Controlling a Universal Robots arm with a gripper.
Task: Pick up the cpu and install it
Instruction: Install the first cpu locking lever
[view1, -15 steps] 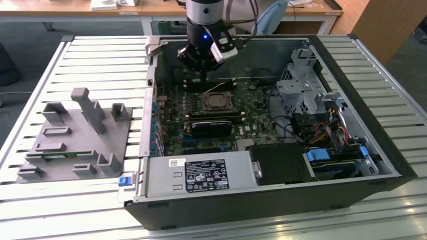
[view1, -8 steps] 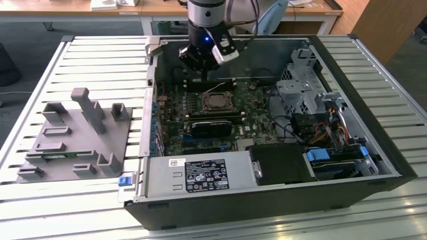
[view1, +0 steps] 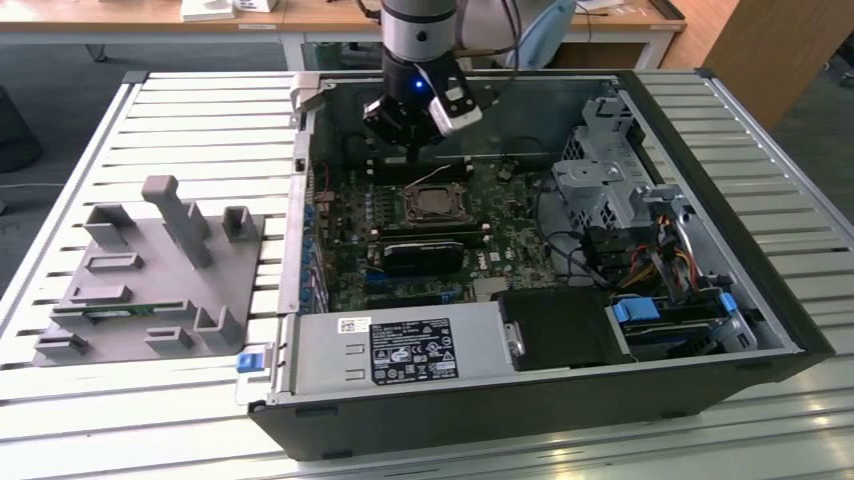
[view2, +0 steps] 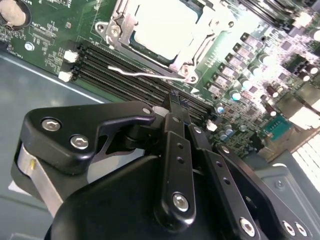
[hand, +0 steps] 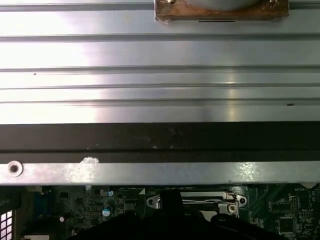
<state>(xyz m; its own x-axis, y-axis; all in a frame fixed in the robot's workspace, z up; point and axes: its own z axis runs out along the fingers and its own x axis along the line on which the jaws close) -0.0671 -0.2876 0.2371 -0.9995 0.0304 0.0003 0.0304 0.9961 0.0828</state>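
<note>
Nearest you in the exterior view, at 6 o'clock of the open computer case (view1: 787, 330), sits the grey power supply (view1: 394, 350), with a blue latch (view1: 250, 362) at its near corner. At 9 o'clock from the case, a grey plastic fixture (view1: 147, 275) rests on the slatted metal table (view1: 80, 420).

Farther in, on the green motherboard (view1: 350, 215), you find the metal-framed socket (view1: 437, 203). In the second wrist view the cpu (view2: 162, 25) lies flat inside that socket, its pale top bright under the glare, with the thin wire lever (view2: 145, 75) running along the frame's edge beside the dark memory slots (view2: 115, 70).

Beyond the socket, at 12 o'clock from it, your gripper (view1: 400, 135) hangs over the board's far side. In the second wrist view its black fingers (view2: 175, 107) are drawn together at the tips with nothing held between them; they are apart from the cpu.

Farthest back stands a wooden desk (view1: 320, 15).
</note>
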